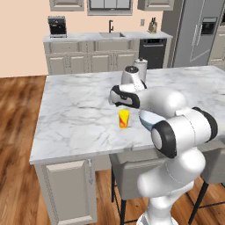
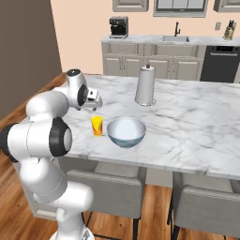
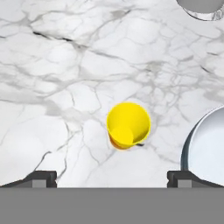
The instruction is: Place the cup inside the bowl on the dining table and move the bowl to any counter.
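The cup (image 2: pixel 97 125) stands just left of the bowl (image 2: pixel 126 132) (both on the dining table (image 2: pixel 197 126)).

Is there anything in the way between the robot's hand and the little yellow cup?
No. The gripper hangs open above the cup, with just bare table between them. The bowl sits off to one side, not in the path.
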### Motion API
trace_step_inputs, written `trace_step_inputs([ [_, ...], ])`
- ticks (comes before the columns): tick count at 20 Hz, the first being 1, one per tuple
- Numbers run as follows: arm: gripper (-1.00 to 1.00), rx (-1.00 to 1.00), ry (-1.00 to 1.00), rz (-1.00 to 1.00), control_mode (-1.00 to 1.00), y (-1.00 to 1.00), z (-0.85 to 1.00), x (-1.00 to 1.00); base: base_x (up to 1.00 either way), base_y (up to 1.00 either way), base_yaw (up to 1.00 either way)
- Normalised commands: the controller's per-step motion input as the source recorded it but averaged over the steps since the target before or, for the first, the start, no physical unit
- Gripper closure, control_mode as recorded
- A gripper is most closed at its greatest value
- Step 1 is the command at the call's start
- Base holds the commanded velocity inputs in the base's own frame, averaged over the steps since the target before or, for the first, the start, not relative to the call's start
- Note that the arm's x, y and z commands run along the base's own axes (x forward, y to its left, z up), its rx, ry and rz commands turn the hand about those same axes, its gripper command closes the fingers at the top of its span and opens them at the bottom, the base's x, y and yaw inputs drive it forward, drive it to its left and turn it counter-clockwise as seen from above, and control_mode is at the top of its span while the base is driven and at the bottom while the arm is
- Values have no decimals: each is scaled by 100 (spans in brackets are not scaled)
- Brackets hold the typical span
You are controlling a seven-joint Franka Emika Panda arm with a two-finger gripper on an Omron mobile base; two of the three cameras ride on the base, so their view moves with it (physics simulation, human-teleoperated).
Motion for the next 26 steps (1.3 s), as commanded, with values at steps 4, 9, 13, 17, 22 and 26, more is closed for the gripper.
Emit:
trace_step_inputs([
  [4, -100, 0, 0, 0, -100, 3, -25, 12, 0, 0, 0],
  [9, -100, 0, 0, 0, -100, 0, -21, 9, 0, 0, 0],
  [13, -100, 0, 0, 0, -100, 0, -19, 3, 0, 0, 0],
  [17, -100, 0, 0, 0, -100, 1, -19, 0, 0, 0, 0],
  [22, -100, 0, 0, 0, -100, 4, -19, 0, 0, 0, 0],
  [26, -100, 0, 0, 0, -100, 6, -18, 1, 0, 0, 0],
])
